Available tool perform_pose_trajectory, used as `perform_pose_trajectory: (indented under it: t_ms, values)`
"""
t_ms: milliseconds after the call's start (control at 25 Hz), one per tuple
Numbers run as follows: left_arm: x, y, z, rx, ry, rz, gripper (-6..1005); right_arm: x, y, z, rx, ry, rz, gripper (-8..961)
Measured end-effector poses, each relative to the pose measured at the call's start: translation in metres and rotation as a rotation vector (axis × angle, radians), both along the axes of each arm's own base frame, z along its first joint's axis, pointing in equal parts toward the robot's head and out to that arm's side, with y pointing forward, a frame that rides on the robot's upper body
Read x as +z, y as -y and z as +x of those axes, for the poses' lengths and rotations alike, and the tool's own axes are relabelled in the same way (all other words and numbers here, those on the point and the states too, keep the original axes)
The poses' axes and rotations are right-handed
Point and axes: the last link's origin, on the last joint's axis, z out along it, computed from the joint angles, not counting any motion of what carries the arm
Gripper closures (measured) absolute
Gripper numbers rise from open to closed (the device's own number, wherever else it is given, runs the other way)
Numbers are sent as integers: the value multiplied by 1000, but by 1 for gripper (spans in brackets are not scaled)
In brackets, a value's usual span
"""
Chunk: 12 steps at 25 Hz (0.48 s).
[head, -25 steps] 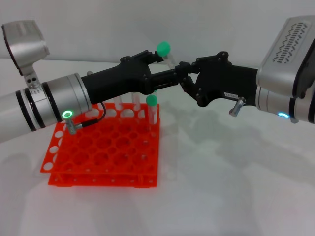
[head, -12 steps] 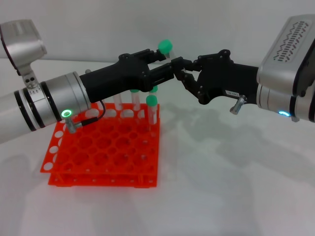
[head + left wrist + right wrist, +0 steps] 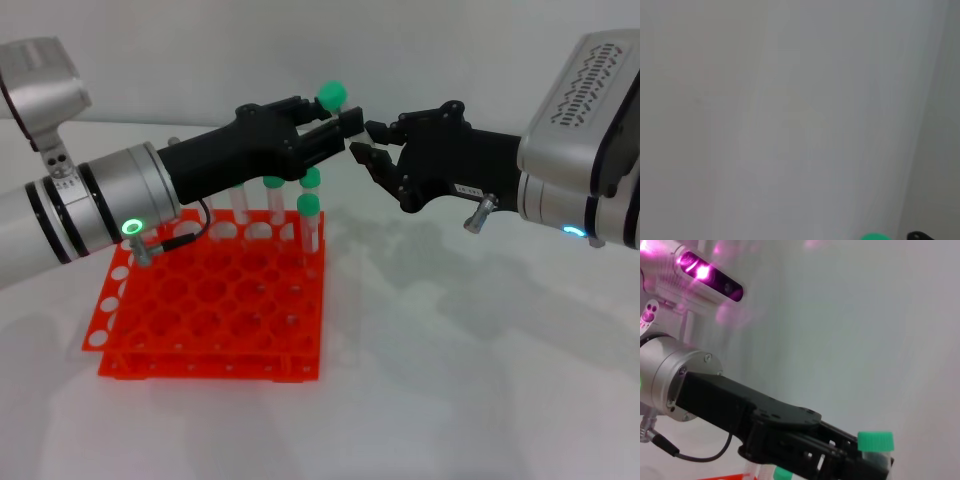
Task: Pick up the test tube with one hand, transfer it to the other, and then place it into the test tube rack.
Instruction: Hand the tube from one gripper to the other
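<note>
Handover looks still under way here: the test tube [image 3: 338, 108] sits up in the air above the far edge of the test tube rack [image 3: 210, 305], between the closing jaws of the left gripper [image 3: 335, 128], the one on the silver wrist with the green light. The right gripper [image 3: 368, 142] hangs just beside it with its jaws still holding the lower end of the tube. The tube's long axis is tilted, green cap up and toward the far edge of the tabletop, though most of the clear body is hidden by the fingers. Once the right gripper lets go, the next move probably calls for swinging it upright, round end down, over a free hole near the other capped tubes [image 3: 311, 212].
</note>
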Motion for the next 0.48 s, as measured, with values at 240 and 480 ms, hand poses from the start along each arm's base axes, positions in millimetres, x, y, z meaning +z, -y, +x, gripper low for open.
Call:
perform_pose_trajectory:
  t_ms: [240, 480]
  values:
    - [1, -1, -1, 4, 2, 10, 558, 0, -1, -1, 4, 1, -1, 728]
    - [1, -2, 1, -3, -2, 9, 560, -1, -2, -3, 8, 3, -1, 727]
